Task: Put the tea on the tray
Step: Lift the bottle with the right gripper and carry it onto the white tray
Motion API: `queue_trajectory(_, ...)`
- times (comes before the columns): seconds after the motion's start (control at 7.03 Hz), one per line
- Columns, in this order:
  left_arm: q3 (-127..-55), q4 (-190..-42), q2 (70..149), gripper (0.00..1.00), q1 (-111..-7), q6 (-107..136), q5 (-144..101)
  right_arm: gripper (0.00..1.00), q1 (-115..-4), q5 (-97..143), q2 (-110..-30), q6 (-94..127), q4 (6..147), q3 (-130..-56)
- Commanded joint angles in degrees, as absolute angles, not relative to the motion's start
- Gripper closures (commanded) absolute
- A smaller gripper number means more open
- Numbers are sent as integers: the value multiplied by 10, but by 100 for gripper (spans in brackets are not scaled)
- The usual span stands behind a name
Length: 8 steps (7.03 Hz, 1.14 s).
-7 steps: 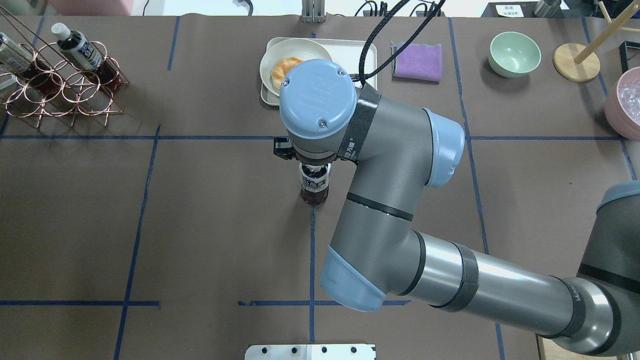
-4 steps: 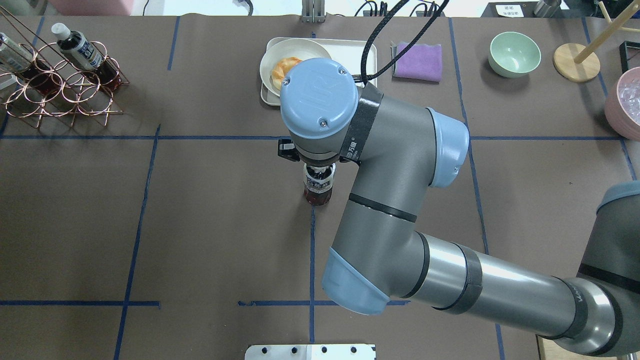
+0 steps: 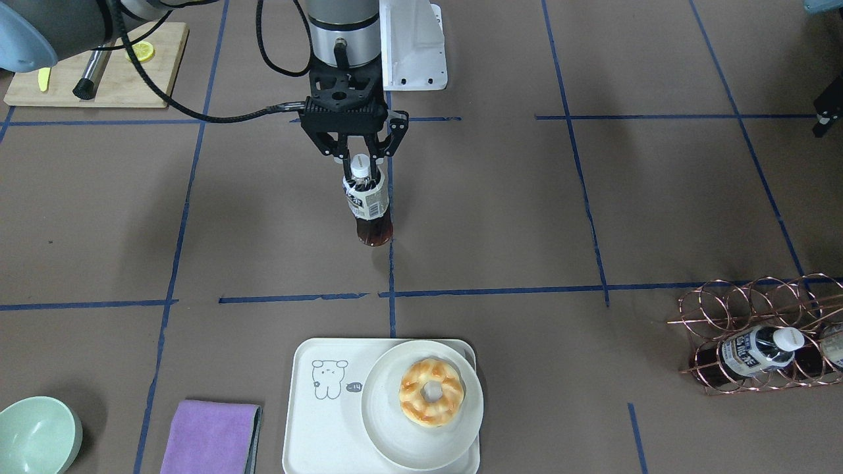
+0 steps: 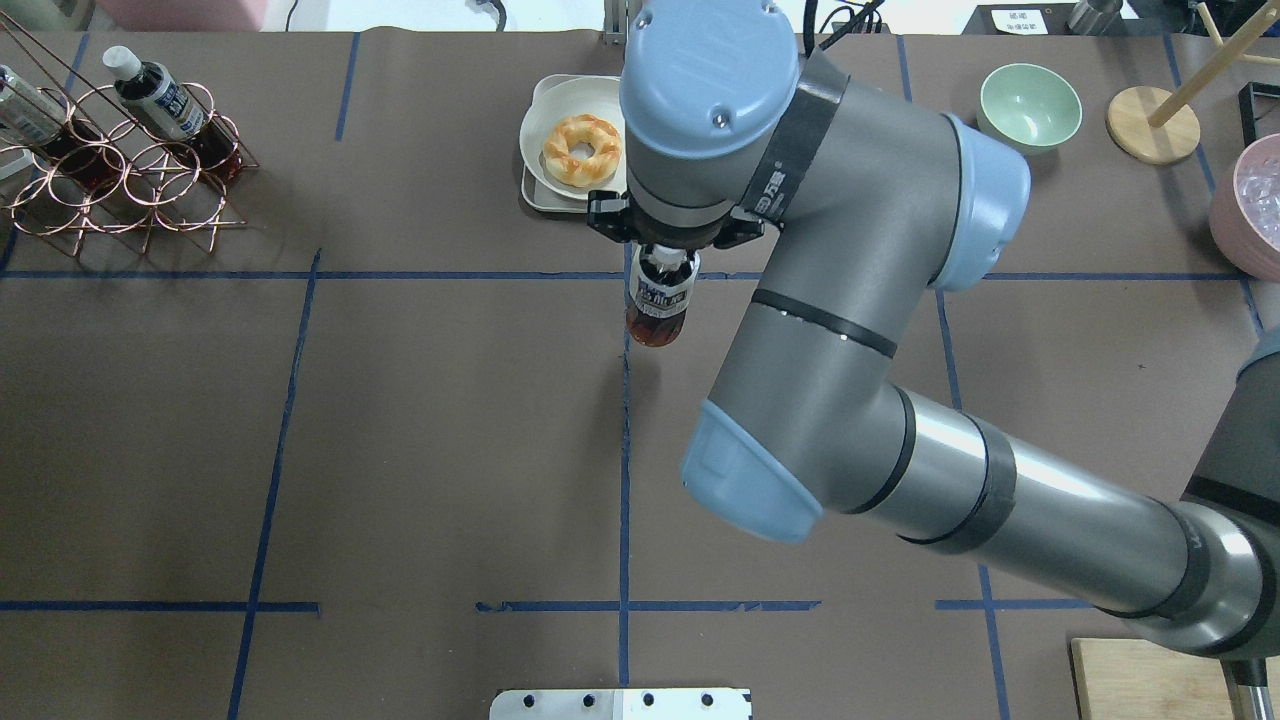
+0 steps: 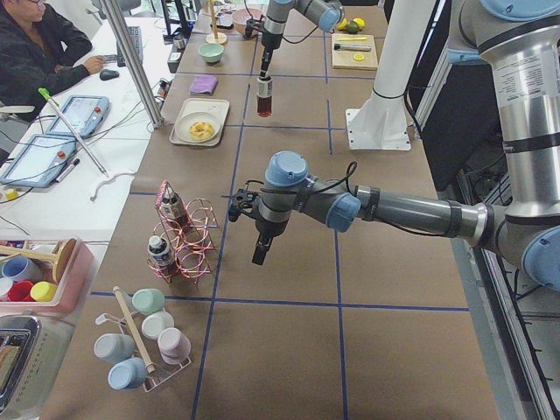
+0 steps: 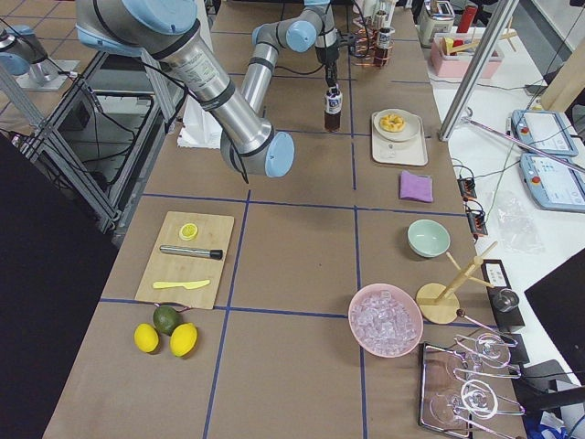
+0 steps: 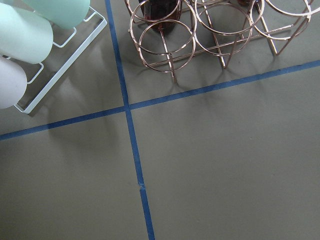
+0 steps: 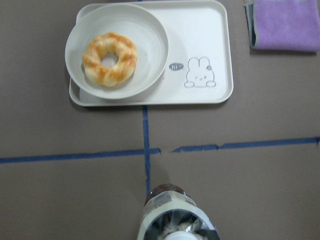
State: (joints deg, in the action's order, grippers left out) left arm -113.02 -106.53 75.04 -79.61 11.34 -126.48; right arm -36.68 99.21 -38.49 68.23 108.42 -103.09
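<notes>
My right gripper is shut on the neck of the tea, a small bottle of dark brown liquid with a white cap. The bottle hangs upright just above the table and also shows in the overhead view and the right wrist view. The cream tray with the rabbit drawing lies ahead, across a blue tape line. My left gripper hangs over bare table near the copper rack. It is open.
A round plate with a donut fills half the tray. A purple cloth and a green bowl lie beside it. A copper rack holds more bottles. A wooden board is by the robot base.
My right arm has carried the tea away from the robot toward the tray, not yet past the blue tape line. The donut plate is now uncovered in the overhead view.
</notes>
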Motion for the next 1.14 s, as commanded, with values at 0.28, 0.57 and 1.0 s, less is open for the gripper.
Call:
queue_trajectory(0.28,-1137,-1066,749,0,-802,113,-1266,100,-491,1026,-305,605,955,-802)
queue_trajectory(0.57,-1138,-1065,749,0,-808,113,-1266,100,-526,1052,-299,576,872,-704)
queue_trajectory(1.0,-1138,-1066,749,0,-818,113,-1266,100,-525,1055,-289,577,825,-644)
